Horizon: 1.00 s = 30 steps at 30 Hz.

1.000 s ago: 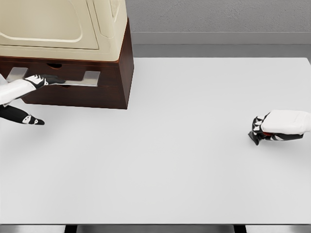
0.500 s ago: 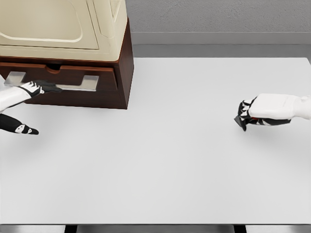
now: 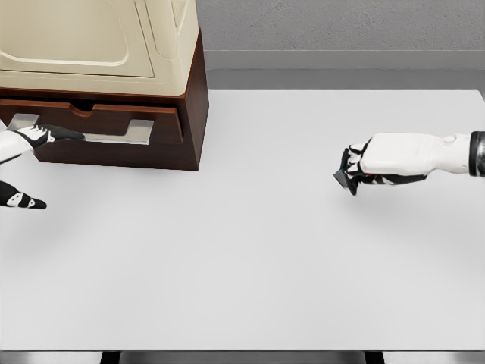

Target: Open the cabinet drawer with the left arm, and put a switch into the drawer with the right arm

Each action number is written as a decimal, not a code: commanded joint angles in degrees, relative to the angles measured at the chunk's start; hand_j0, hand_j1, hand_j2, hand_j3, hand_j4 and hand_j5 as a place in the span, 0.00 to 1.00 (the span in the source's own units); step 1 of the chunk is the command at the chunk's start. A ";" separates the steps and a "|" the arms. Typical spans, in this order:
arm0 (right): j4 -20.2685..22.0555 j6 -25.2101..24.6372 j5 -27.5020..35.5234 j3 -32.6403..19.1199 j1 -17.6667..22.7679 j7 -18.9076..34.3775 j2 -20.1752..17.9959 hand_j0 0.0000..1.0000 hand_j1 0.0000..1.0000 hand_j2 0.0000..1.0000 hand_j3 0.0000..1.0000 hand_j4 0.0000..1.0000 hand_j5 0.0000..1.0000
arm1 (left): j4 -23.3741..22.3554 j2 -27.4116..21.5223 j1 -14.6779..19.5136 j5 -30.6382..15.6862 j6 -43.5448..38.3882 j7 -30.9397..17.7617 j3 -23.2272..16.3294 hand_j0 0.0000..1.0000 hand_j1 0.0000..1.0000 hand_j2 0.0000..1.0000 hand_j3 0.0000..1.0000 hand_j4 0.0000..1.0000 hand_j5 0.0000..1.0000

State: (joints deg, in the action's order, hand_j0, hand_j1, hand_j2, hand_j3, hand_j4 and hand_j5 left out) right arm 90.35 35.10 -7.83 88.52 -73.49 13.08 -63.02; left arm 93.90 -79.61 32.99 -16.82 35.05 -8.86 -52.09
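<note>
Head view, one entry: cabinet (image 3: 151,148), dark wood, at the table's (image 3: 250,265) far left corner under a cream appliance (image 3: 91,42); its drawer (image 3: 114,121) stands partly drawn out, steel handle (image 3: 114,136) across the front. Left hand (image 3: 34,136) at the picture's left edge, fingers hooked on that handle. Right hand (image 3: 362,168) off the table at mid-right, clenched around a small dark switch (image 3: 345,178), well apart from the cabinet. Step judged in hand: drawer opening, switch in carriage. Next move likely calls for a wider drawer gap, then the right hand travelling left over it before release.
</note>
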 commanded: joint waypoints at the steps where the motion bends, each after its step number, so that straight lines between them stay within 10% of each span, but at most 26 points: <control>1: 1.58 -0.10 1.32 -0.10 -0.07 -0.07 0.18 0.41 0.41 0.41 0.41 0.41 0.41 | -0.38 1.30 -0.03 -0.50 -0.05 0.07 0.41 1.00 1.00 1.00 1.00 1.00 1.00; 30: 4.83 -0.10 7.56 0.08 -9.92 -0.07 12.57 0.41 0.41 0.41 0.41 0.41 0.41 | -6.54 7.28 -0.56 0.12 -0.05 -0.19 -0.47 1.00 1.00 1.00 1.00 1.00 1.00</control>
State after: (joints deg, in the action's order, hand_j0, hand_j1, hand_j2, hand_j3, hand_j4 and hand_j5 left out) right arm 95.02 35.10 -1.21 88.65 -83.41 13.11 -51.72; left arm 87.33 -71.95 32.43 -17.24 34.99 -8.54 -52.32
